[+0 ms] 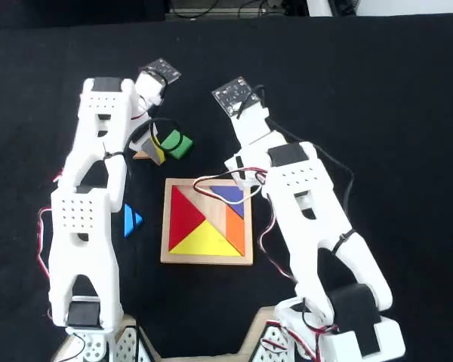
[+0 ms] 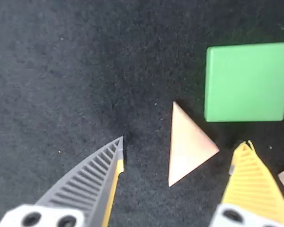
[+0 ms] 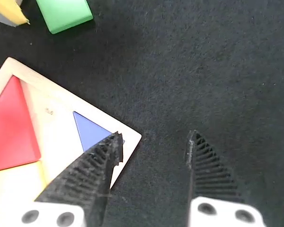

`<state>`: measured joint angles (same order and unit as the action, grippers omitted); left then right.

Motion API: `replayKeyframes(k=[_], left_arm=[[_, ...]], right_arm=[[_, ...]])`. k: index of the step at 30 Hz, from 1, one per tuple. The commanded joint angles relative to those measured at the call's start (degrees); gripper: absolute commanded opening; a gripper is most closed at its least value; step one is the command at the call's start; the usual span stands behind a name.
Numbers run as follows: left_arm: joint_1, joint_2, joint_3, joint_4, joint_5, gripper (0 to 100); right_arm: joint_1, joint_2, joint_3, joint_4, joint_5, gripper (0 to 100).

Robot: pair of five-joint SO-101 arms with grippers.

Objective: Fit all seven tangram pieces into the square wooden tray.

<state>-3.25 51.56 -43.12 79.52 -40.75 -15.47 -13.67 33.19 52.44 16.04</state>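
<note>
The square wooden tray holds a red triangle, a yellow triangle, an orange piece and a blue-purple piece. My left gripper is open and low over the cloth, its fingers on either side of a pale wooden triangle. Just beyond that triangle lies a green square. On the cloth left of the tray rests a blue triangle. My right gripper is open above the tray's far right corner, one finger over the blue-purple piece.
Black cloth covers the table. Both arms' bases stand at the near edge, one on each side of the tray. The green square and the left arm's yellow finger appear in the right wrist view.
</note>
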Motion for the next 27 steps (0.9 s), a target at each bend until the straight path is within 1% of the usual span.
replayKeyframes(k=[1, 5, 8, 14, 17, 27], left_arm=[[1.2, -0.8, -2.6, 0.5, 0.4, 35], [2.9, -0.7, -2.9, 3.0, 0.3, 35], [3.3, -0.6, -2.5, 3.0, 0.4, 35], [3.0, -0.6, -2.3, 3.4, 0.4, 22], [3.0, -0.6, -2.3, 3.5, 0.4, 17], [3.5, -0.5, -2.3, 3.5, 0.4, 16]], right_arm=[[-0.4, 0.0, -1.5, -1.3, -0.1, 21.8], [-0.4, 0.2, -1.5, -1.3, 0.0, 21.8], [-0.4, 0.3, -1.5, -1.3, 0.0, 21.7], [-0.4, 0.4, -1.5, -1.3, 0.0, 18.5], [-0.5, 0.4, -1.5, -1.3, 0.0, 18.2], [-0.4, 0.4, -1.4, -1.3, 0.0, 18.1]])
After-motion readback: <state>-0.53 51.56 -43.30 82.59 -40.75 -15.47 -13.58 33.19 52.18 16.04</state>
